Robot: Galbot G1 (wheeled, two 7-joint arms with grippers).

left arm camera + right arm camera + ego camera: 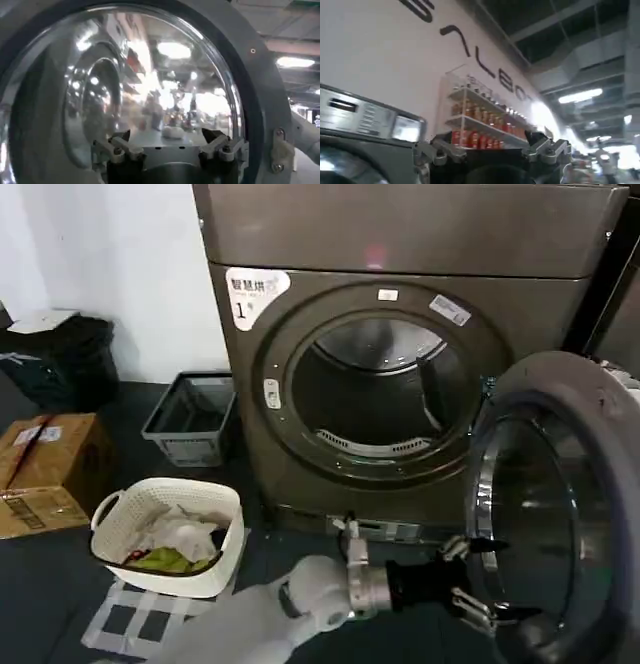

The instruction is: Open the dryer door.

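Note:
The bronze-grey dryer (400, 234) with the white "1" sticker (255, 289) stands in the middle of the head view. Its round drum opening (370, 399) is uncovered. The dryer door (590, 394) has swung out wide to the right, its inner glass facing the left. My left gripper (478, 576) reaches in low from the bottom centre, open, its fingertips close to the door's inner chrome rim. In the left wrist view the domed door glass (100, 90) looms just beyond that open left gripper (166, 136). My right gripper (487, 142) is open and empty, pointing up at a wall.
A white laundry basket (110, 529) with clothes sits on the floor at the left, on a checked cloth (140, 619). Behind it stand a grey crate (190, 419), a cardboard box (45, 469) and a black bag (60, 359). A neighbouring machine (625, 314) is at the right edge.

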